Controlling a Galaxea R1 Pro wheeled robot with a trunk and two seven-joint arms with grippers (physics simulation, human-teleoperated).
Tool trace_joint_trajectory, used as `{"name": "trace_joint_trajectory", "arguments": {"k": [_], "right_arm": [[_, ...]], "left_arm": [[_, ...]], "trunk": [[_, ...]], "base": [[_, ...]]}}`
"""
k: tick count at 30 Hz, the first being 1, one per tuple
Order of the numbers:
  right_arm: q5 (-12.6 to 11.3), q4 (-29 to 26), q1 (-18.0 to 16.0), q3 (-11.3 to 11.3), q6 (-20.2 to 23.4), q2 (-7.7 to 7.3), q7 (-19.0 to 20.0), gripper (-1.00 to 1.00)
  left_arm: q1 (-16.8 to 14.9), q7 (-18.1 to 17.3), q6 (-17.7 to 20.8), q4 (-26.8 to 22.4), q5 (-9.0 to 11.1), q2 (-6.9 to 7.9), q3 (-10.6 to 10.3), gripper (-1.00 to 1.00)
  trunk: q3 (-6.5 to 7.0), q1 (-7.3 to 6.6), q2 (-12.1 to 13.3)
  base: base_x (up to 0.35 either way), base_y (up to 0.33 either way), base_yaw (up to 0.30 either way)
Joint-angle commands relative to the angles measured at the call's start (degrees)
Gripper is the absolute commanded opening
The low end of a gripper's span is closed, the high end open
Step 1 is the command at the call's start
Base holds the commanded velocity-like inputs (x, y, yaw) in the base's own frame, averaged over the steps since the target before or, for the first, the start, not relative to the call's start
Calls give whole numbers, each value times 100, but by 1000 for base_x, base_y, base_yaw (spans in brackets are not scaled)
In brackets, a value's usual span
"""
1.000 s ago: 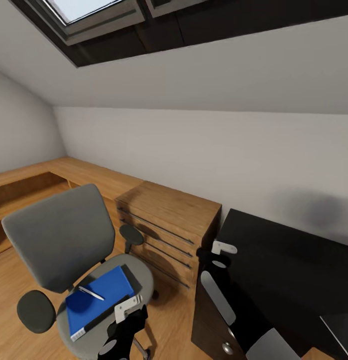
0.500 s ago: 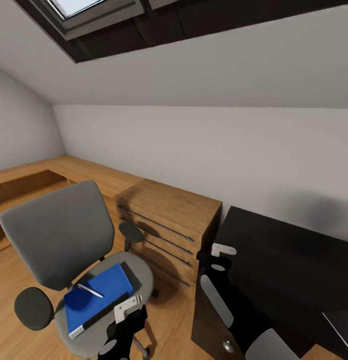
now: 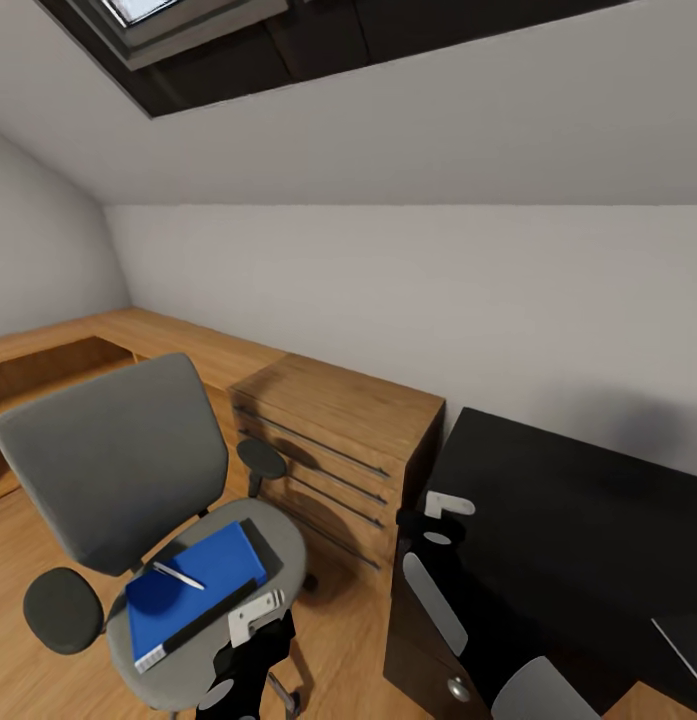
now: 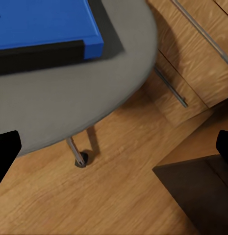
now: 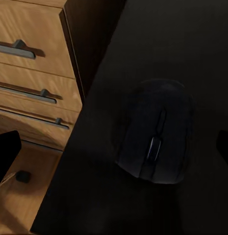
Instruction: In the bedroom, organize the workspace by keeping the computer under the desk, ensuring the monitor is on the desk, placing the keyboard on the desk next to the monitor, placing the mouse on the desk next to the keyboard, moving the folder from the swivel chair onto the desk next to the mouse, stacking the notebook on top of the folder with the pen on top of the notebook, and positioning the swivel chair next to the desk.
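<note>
The left gripper (image 4: pixel 114 147) has its fingers wide apart over the gray swivel chair (image 3: pixel 118 470), where a pen (image 3: pixel 178 575) lies on a blue folder (image 3: pixel 188 590), and the right gripper (image 5: pixel 114 147), fingers also spread, hangs above the black mouse (image 5: pixel 155 132) on the dark desk (image 3: pixel 578 510).

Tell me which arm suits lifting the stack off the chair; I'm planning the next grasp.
Left, probably. The left pincer hangs open by the grey swivel chair's seat, beside the blue folder. The right pincer is over the black desk.
</note>
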Motion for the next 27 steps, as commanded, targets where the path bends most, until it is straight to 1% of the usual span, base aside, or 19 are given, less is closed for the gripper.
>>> {"name": "trace_joint_trajectory", "arguments": {"k": [1, 10, 25, 27], "right_arm": [[-28, 1, -7, 12, 20, -2, -40, 100], [-35, 31, -9, -3, -29, -24, -36, 100], [-39, 37, -11, -27, -172, -40, -39, 100], [-43, 136, -16, -87, -179, -51, -38, 100]], "left_arm": [[-8, 22, -43, -7, 46, 5, -18, 100], [-11, 22, -43, -6, 50, 5, -18, 100], [-9, -6, -43, -15, 44, 47, -18, 100], [-8, -5, -43, -15, 44, 49, -18, 100]], "trunk": [[-24, 23, -45], [-186, 220, -406], [-186, 220, -406], [-186, 220, -406]], "base": [[0, 0, 0], [0, 0, 0], [0, 0, 0], [0, 0, 0]]}}
